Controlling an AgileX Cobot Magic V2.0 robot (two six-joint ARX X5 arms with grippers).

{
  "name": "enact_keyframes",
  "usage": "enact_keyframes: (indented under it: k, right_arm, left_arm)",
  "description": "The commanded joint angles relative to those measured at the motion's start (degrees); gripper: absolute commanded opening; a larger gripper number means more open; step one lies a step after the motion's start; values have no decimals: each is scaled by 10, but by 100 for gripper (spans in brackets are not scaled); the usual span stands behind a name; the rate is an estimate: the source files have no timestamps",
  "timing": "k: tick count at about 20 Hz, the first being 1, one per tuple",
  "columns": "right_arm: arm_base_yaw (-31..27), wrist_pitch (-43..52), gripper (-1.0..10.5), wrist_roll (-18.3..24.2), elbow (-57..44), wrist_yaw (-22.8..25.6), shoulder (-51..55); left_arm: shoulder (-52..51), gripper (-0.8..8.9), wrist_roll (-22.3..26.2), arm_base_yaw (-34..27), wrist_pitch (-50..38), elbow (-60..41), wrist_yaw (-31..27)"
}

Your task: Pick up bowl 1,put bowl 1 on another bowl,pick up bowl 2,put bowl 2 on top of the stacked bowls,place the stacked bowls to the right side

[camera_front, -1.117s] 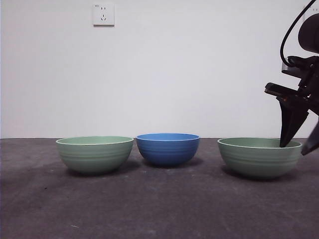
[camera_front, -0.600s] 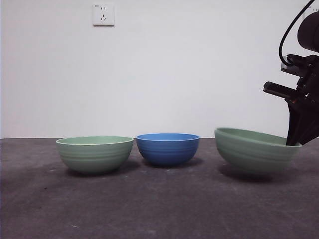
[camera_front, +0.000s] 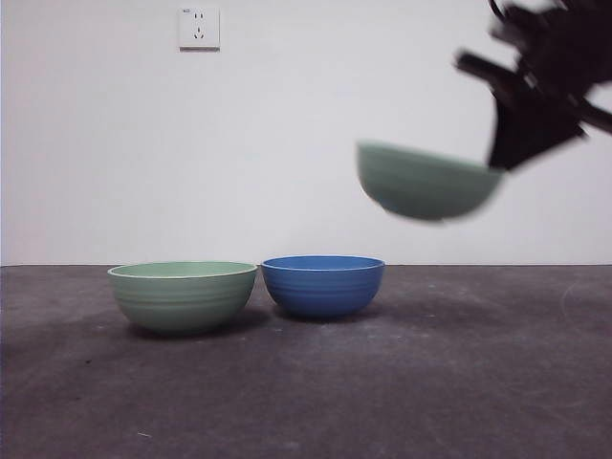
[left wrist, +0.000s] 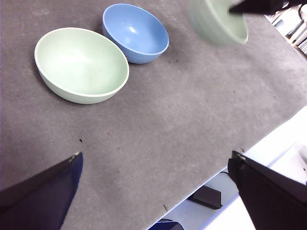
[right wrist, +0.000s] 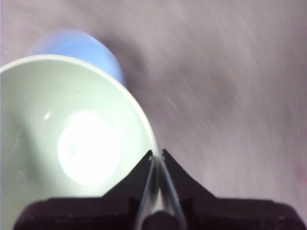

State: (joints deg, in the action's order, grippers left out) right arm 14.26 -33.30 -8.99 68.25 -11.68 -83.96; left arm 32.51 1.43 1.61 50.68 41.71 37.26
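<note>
My right gripper (camera_front: 499, 163) is shut on the rim of a pale green bowl (camera_front: 426, 182), which hangs tilted in the air, up and to the right of the blue bowl (camera_front: 322, 284). In the right wrist view the jaws pinch the green bowl's rim (right wrist: 152, 165), with the blue bowl (right wrist: 79, 48) showing blurred beyond it. A second pale green bowl (camera_front: 182, 295) stands on the table left of the blue one. My left gripper (left wrist: 153, 191) hangs open high over the table, away from the bowls (left wrist: 81, 64).
A dark grey mat (camera_front: 382, 382) covers the table. A wall socket (camera_front: 198, 28) sits on the white wall behind. The table's edge and a white floor (left wrist: 268, 153) show in the left wrist view.
The right gripper has lifted the green bowl off the table at the right and carried it up and leftward toward the blue bowl. The other two bowls have not moved.
</note>
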Motion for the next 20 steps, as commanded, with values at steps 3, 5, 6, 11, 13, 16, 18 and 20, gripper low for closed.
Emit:
enact_keyframes:
  k: [3,5,6,11,13,16,18,20]
  right_arm:
    - [39,-9,-17,5,104,18,-50]
    - [52,-23,-17,5,155,29,-101]
    - [60,-26,-17,8,181,33,-133]
    - [93,-37,-17,12,276,55,-274]
    - [100,-36,-17,16,293,62,-311]
    - [103,-35,-17,19,294,83,-337]
    - [103,-39,-17,27,294,91,-342]
    - [103,-44,-17,33,294,91,-342]
  left_arm:
    - [0,658,-3,-1,-4,0,3]
    - [0,658,-3,-1,-4,0,3]
    - [0,658,-3,-1,-4,0,3]
    - [0,658,-3,-1,-2,0,3]
    - [0,658,-3,-1,2,0,3]
    - [0,658,-3,-1,5,0,3]
    - [0,658,-3,-1,5,0,3]
    - [0,658,-3,-1,4,0,3]
